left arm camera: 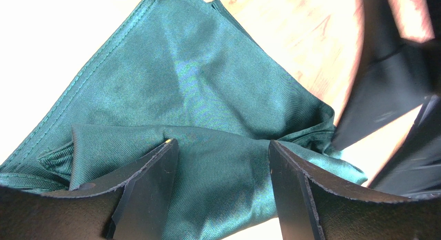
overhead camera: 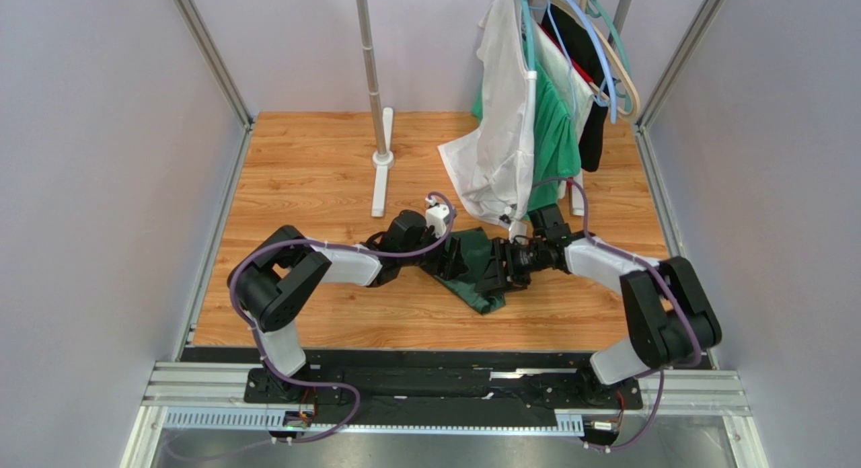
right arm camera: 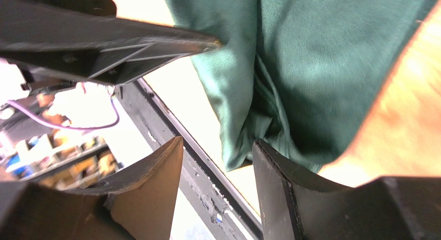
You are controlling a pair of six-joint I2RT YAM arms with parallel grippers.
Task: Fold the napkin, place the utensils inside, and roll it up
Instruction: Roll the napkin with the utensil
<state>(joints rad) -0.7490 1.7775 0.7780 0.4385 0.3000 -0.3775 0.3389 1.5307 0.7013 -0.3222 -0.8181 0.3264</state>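
The napkin [overhead camera: 467,258] is a dark green cloth lying bunched and partly folded on the wooden table, between my two grippers. My left gripper [overhead camera: 445,248] stands open just over it; in the left wrist view [left arm camera: 222,143] the folded napkin [left arm camera: 207,100] fills the space under and between its fingers. My right gripper [overhead camera: 495,269] meets the cloth from the right. In the right wrist view [right arm camera: 217,141] it is open with nothing between its fingers, and the napkin [right arm camera: 310,69] lies just beyond its fingertips. The utensils are out of view.
A rack at the back right holds a white garment [overhead camera: 500,135] and a brighter green garment [overhead camera: 554,135] on hangers, hanging close behind the right gripper. A white pole [overhead camera: 372,75] stands at the back centre. Grey walls close both sides. A black rail [right arm camera: 196,173] runs along the near table edge.
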